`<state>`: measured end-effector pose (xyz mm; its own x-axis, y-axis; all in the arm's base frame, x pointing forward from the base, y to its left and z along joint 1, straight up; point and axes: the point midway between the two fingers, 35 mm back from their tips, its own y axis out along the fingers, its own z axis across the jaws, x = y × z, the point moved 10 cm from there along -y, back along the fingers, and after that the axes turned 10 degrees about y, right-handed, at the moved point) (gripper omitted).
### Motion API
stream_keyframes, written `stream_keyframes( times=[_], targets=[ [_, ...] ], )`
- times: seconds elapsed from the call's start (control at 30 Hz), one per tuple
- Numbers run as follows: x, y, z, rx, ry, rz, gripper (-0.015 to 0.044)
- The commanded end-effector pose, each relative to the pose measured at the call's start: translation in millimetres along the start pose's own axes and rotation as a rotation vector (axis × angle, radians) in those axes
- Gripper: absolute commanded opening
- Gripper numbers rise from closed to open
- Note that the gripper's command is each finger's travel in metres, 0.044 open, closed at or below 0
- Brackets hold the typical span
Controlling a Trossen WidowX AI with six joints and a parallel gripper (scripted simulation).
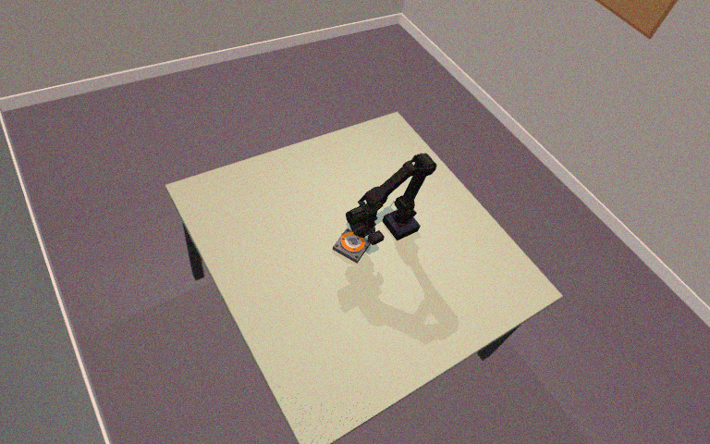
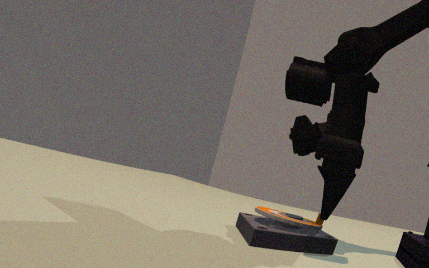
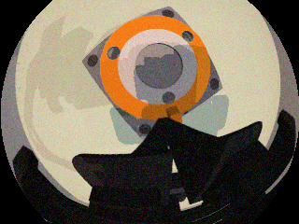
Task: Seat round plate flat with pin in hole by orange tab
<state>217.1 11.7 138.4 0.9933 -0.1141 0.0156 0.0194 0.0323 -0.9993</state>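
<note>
Clearly the work is at the turning step: the gripper point(image 2: 325, 217) points straight down with its jaws closed together and nothing between them, and the joined tip stands against the orange tab point(image 2: 319, 218) at the right edge of the round plate point(image 2: 286, 216). The plate sits over the post point(image 3: 160, 70) on the dark square base point(image 2: 284, 235), which lies on the pale table point(image 2: 94, 195) just beside the robot's own foot. In the exterior view the plate is not flat; its left side is lifted above the base and the tab side is lower, so I judge that it is riding on the pin. I cannot see the pin itself in any view. In the wrist view the tab point(image 3: 161, 112) is at the lower edge of the orange ring, directly in front of the closed fingers, and a small hole point(image 3: 168, 97) shows just above it in the ring. I think the next move is a sideways push on the tab, along the curve of the rim, so that the plate rotates around the post until this hole comes over the pin and the plate drops. The push should be gentle and mostly horizontal, because pressing down on the tilted plate could jam it. After the drop, the arm must lift away so that nothing touches the plate.
</note>
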Motion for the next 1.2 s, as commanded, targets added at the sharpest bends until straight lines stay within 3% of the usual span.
stream_keyframes(
  times=[0.0, 0.6, 0.93, 1.17],
  targets=[
    [0.7, 0.0, -4.8, -0.024, 0.009, -0.005, 0.0000],
    [4.3, -0.3, -12.6, -0.025, 0.009, -0.005, 0.0000],
    [2.0, -43.7, -10.1, -0.025, 0.009, -0.005, 0.0000],
    [2.6, -39.6, -10.0, -0.020, 0.009, -0.003, 0.0000]
  ],
)
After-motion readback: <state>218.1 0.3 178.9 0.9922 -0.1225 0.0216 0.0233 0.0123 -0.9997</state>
